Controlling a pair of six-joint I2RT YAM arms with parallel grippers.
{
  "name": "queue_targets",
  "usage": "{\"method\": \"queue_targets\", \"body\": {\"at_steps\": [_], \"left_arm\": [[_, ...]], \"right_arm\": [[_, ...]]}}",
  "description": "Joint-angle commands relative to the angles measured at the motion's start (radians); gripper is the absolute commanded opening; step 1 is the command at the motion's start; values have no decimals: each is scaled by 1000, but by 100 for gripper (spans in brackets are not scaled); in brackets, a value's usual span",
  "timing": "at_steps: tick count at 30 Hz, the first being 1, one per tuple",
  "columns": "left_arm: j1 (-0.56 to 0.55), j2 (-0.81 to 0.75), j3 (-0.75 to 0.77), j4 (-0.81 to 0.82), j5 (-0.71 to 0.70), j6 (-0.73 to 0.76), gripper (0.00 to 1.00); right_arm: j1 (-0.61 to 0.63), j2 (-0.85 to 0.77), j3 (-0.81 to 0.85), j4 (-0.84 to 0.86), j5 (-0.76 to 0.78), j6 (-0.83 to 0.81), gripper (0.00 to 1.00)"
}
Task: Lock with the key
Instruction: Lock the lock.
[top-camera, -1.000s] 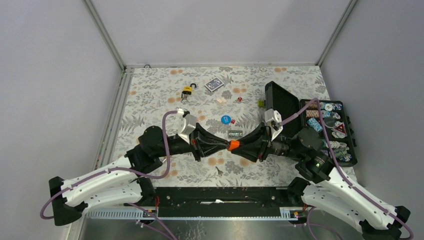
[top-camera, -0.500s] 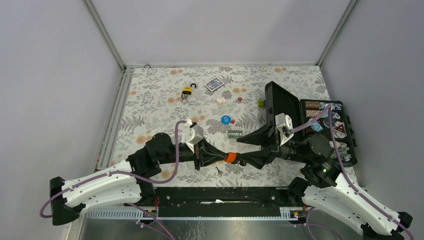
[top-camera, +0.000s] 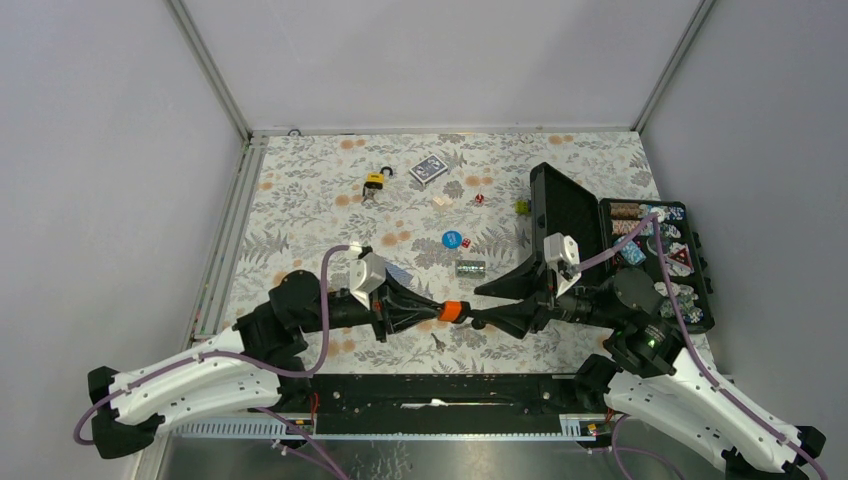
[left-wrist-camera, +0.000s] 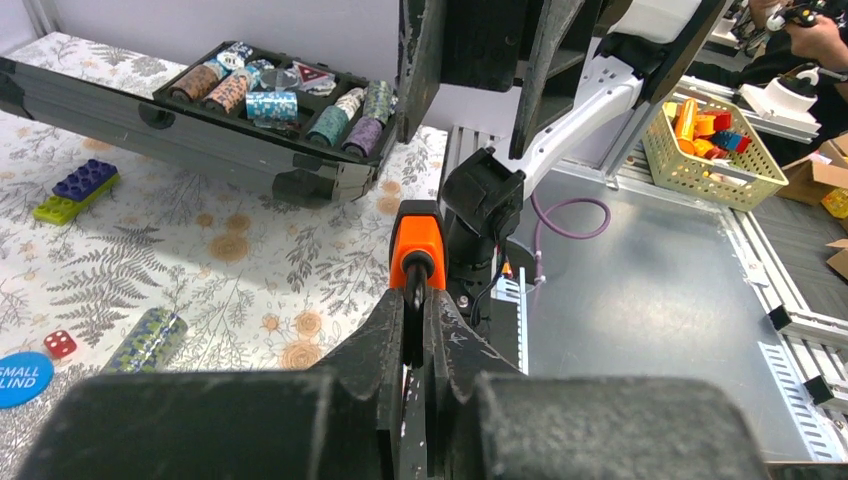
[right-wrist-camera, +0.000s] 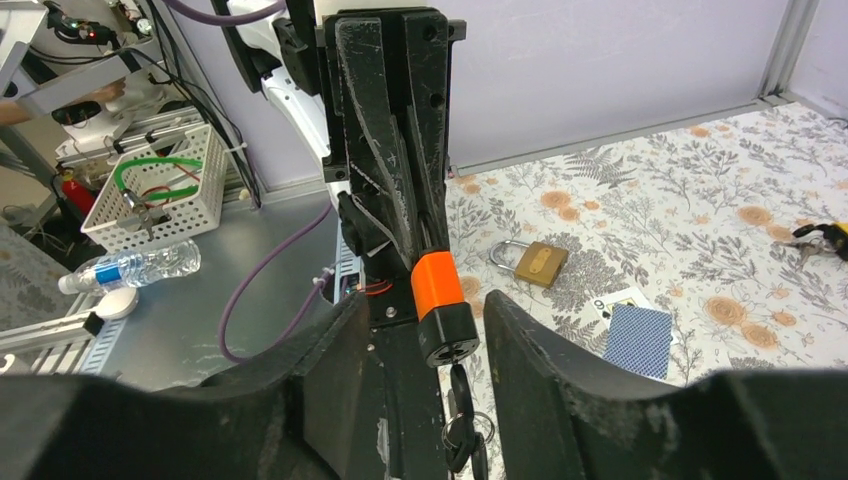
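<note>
The floral table (top-camera: 300, 200) carries 2 arms that meet tip to tip near its front edge. At the right edge an open black case (top-camera: 707, 300) lies with its lid (top-camera: 565, 205) raised; its tray holds rows of poker chips (left-wrist-camera: 300, 100), and nothing of the task is in it. The left gripper (left-wrist-camera: 413, 305) is clenched on the shackle end of the orange padlock (right-wrist-camera: 438, 290) and holds it in the air above the cloth. From above, the lock's long axis runs left to right along the line between the 2 wrists, keyhole end toward the right arm. The right gripper (top-camera: 478, 308) is spread, 1 finger on either side of the lock's keyed end and apparently touching neither it nor the key. The key (right-wrist-camera: 459, 385) sits in the keyhole, its ring (right-wrist-camera: 465, 432) dangling between those fingers, so the right arm is plainly the nearer to it. The next move likely turns on closing squarely on the key's head, which lies straight ahead of that gripper, then twisting about the lock's axis. Whether the shackle is seated cannot be told. A brass padlock (right-wrist-camera: 540, 262) lies apart on the cloth.
</note>
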Motion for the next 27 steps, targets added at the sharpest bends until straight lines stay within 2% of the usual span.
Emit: {"method": "queue_targets", "body": {"at_steps": [1, 16, 27], "left_arm": [[0, -31, 64, 52, -29, 27, 0], [0, -52, 68, 93, -2, 33, 0], [0, -61, 70, 126, 20, 28, 0]], "right_arm": [[5, 5, 21, 8, -33, -23, 51], [5, 31, 31, -81, -46, -50, 51], [5, 52, 29, -88, -62, -48, 39]]}}
